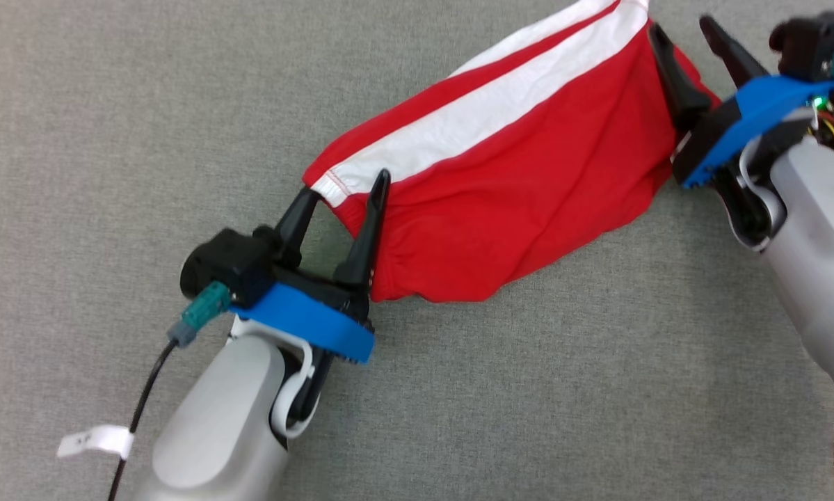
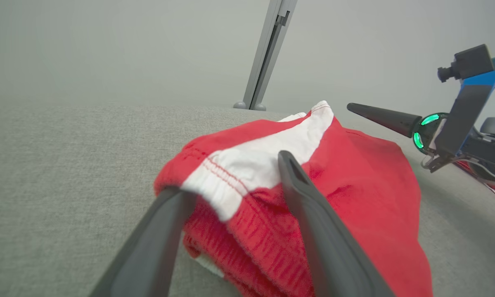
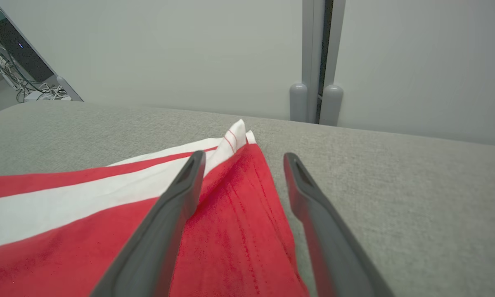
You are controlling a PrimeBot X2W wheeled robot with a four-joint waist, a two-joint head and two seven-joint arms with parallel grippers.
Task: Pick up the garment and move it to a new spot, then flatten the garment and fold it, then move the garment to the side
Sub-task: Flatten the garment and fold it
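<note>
DESK: What's the risk in this shot?

PHOTOGRAPHER: A wheeled robot's two arms flank a red knit garment with a broad white stripe (image 1: 500, 188), stretched long and loosely bunched on the grey fabric-covered table (image 1: 110, 139). The cloth looks layered and rumpled along its lower edge. A pinch could catch only the top layer and drag the rest into a twist, or a finger could snag the hem on its way out.

DESK: And the hands?

PHOTOGRAPHER: Both are spread wide, gripping nothing. The left gripper (image 1: 348, 184) straddles the near, white-banded corner, one dark finger lying over the cloth and the other just outside it. The right gripper (image 1: 682, 26) sits at the opposite end, its fingers either side of the red edge, with the white tip of the cloth just past them.
</note>
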